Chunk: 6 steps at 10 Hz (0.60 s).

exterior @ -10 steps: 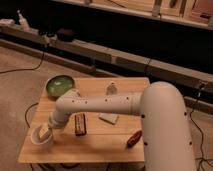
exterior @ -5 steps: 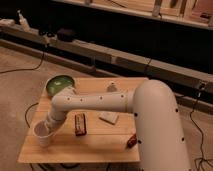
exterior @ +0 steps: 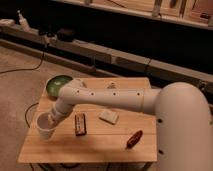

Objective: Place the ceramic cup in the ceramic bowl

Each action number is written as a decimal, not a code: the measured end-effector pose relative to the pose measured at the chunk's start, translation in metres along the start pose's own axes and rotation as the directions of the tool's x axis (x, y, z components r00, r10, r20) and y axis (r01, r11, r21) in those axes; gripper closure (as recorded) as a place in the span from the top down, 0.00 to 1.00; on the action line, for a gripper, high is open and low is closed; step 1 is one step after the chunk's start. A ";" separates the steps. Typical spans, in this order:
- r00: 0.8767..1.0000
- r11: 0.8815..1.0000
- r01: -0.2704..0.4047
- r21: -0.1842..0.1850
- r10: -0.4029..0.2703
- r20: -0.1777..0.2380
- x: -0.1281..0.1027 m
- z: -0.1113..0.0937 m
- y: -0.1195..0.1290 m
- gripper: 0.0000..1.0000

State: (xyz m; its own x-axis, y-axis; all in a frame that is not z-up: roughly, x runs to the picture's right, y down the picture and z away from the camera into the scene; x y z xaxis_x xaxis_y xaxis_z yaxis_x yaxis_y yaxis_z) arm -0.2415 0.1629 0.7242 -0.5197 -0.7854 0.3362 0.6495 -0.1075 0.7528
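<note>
White ceramic cup gripped at the table's eight o'clock edge

Camera view: wooden table [exterior: 100, 145] stands on a carpeted floor, and the robot's white arm [exterior: 115, 99] reaches across it from the lower right toward the left. The gripper [exterior: 50, 120] sits at the ceramic cup [exterior: 45, 131], at about eight o'clock from the table's centre and close to the left edge. Its fingers are drawn together on the cup's rim on the side nearest the arm, so the pincer is clamped on the cup. Whether the cup's base rests on the wood or is just clear of it cannot be told.

The ceramic bowl [exterior: 57, 84], green inside, lies at the far left corner, at about eleven o'clock from the table's centre and twelve o'clock from the cup. The two are well apart.

A dark brown packet [exterior: 80, 124] lies at three o'clock from the cup, near it and not touching. A whitish block [exterior: 109, 116] lies just right of the packet, near the table's centre. A reddish-brown object [exterior: 134, 139] lies at five o'clock, toward the near edge. A small pale item [exterior: 113, 85] at the far edge is too indistinct to name.
</note>
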 end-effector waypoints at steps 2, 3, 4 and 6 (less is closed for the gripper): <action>0.993 0.994 -0.109 -0.030 0.107 -0.058 -0.008 -0.032 0.024 0.05; 0.982 0.985 -0.170 -0.040 0.166 -0.092 -0.010 -0.044 0.038 0.05; 0.959 0.967 -0.251 -0.051 0.241 -0.151 -0.012 -0.065 0.059 0.05; 0.943 0.955 -0.292 -0.053 0.278 -0.183 -0.014 -0.076 0.069 0.05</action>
State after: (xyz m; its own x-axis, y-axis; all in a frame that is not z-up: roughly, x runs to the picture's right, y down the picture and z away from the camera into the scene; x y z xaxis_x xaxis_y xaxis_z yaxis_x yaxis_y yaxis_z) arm -0.1474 0.1196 0.7281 -0.2079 -0.8823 0.4223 0.8013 0.0940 0.5908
